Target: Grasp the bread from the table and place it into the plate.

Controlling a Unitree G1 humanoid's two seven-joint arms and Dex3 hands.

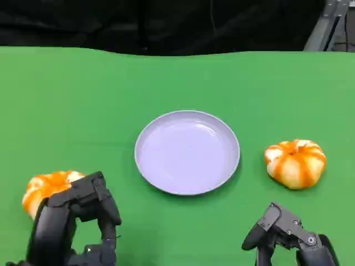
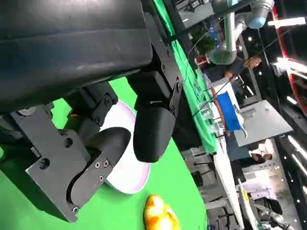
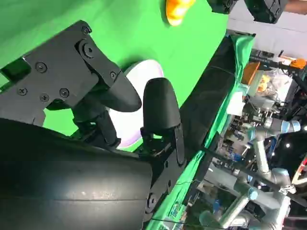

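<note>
Green table (image 1: pixel 83 100) is spread under everything, so the bread stands out against it. At its middle the plate (image 1: pixel 187 152) is set, bare, within reach of both arms. Right of the plate one bread (image 1: pixel 295 163) is laid, well apart from it; left of the plate a second bread (image 1: pixel 47 187) is partly hidden by the left hand (image 1: pixel 77 221). Nothing is held by that hand, its fingers closed. The right hand (image 1: pixel 283 233), nearer than the plate, is likewise unladen, fingers nearly closed.
</note>
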